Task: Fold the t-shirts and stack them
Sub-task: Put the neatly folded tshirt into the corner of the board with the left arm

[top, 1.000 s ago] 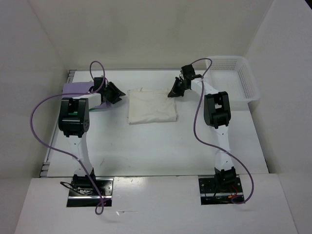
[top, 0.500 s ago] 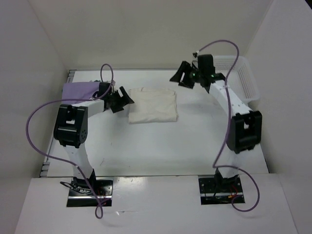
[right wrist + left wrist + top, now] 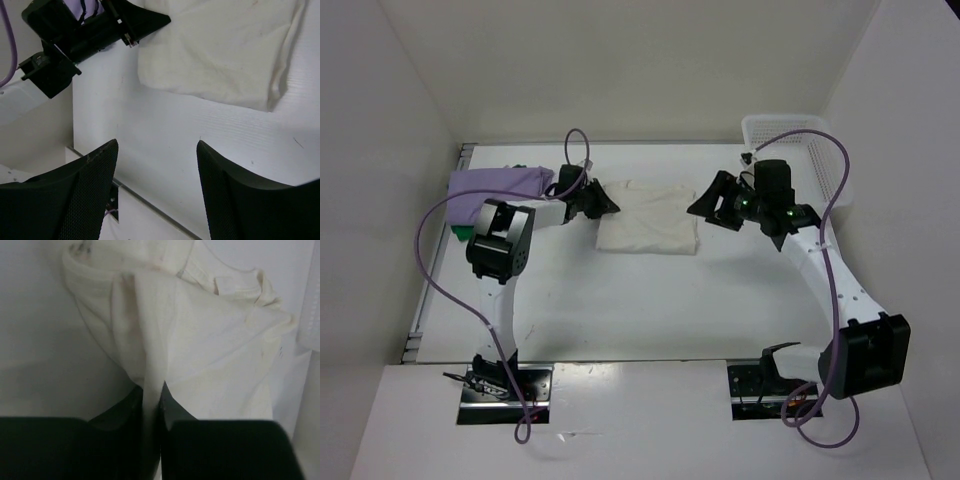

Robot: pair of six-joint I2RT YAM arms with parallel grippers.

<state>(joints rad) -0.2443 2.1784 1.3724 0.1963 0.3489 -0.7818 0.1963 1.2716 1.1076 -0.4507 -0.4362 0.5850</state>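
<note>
Far L: lavender t-shirt (image 3: 495, 184) lies on a green t-shirt (image 3: 461, 229), of which only the edges show. L gripper (image 3: 604, 203) jaws pinch a fold at the L edge of the cream t-shirt (image 3: 650, 222), mid table (image 3: 620, 300). R gripper (image 3: 708, 206), jaws spread wide, is high above the table near its R edge. Mesh basket (image 3: 823, 150) sits far R.

Overhead camera looks down; both close wrist cameras share the cream shirt (image 3: 648, 218).
</note>
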